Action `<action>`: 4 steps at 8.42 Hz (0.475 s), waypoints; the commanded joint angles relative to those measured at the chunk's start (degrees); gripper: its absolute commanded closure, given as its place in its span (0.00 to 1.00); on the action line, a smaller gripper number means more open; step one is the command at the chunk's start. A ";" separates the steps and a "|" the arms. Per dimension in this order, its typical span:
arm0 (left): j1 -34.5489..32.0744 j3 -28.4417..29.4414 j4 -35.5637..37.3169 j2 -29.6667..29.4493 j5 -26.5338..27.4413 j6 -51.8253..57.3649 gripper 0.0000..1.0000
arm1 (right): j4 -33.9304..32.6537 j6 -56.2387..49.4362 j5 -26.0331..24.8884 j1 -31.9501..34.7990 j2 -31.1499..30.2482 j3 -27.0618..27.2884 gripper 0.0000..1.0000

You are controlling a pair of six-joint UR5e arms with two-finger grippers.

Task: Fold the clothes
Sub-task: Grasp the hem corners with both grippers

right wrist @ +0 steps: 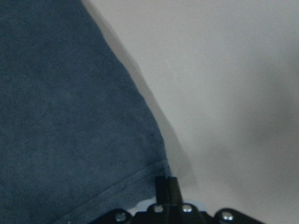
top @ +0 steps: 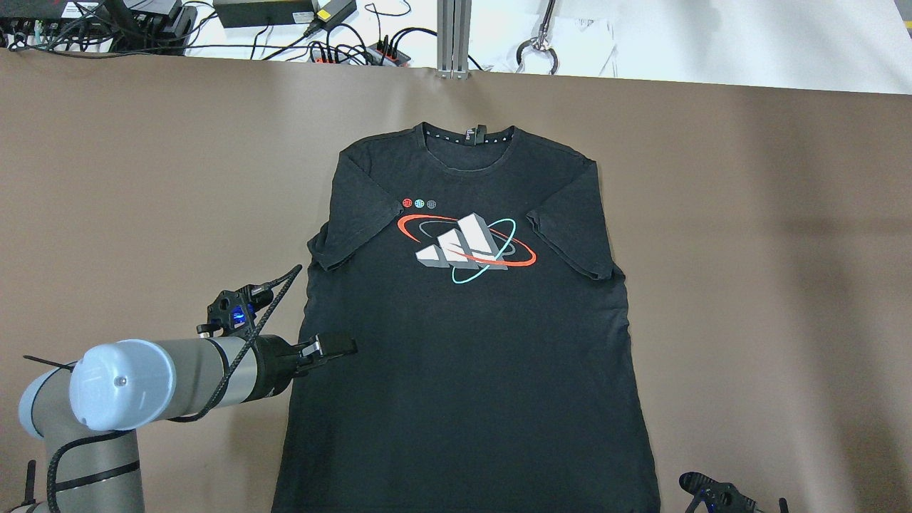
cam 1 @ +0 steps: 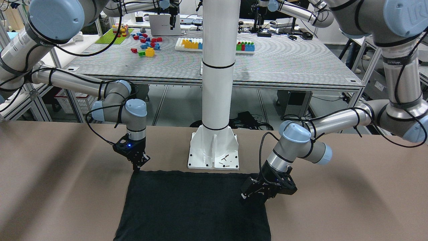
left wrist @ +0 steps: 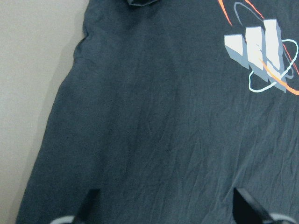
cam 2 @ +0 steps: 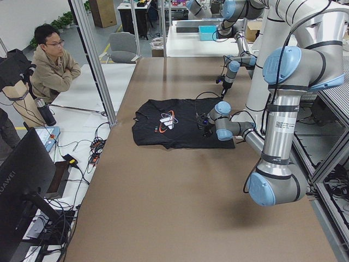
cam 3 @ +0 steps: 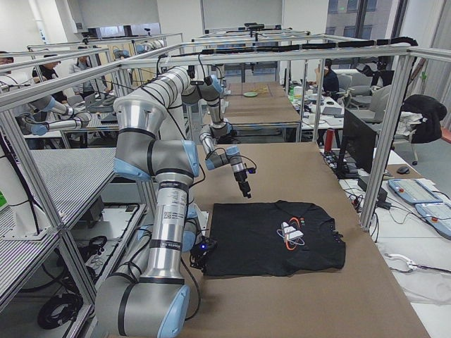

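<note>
The clothes are one black T-shirt [top: 470, 356] with a white, red and teal print [top: 467, 246], lying flat on the brown table, collar toward the far edge. My left gripper [top: 335, 348] hovers open over the shirt's side edge below the sleeve. In the left wrist view its fingertips [left wrist: 91, 201] stand wide apart above the fabric [left wrist: 163, 116]. My right gripper [cam 1: 138, 167] is down at the shirt's hem corner [cam 1: 134, 172]. In the right wrist view its fingers [right wrist: 168, 189] are shut right at that corner of the cloth [right wrist: 60, 116].
The white pillar's base plate [cam 1: 214, 150] stands just behind the shirt's hem. Cables and power strips [top: 320, 35] lie past the table's far edge. A person [cam 2: 52, 63] sits beyond that end, beside a monitor [cam 2: 22, 185]. Brown table [top: 748, 249] shows on both sides.
</note>
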 commanded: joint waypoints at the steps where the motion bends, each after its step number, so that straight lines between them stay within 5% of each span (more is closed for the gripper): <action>1: 0.04 -2.01 0.17 1.76 -0.22 -5.65 0.00 | 0.05 -0.08 0.46 0.06 0.02 1.93 1.00; 4: 8.44 -5.44 1.93 12.01 4.05 -8.32 0.01 | 0.05 -0.08 1.08 -0.03 0.11 3.43 1.00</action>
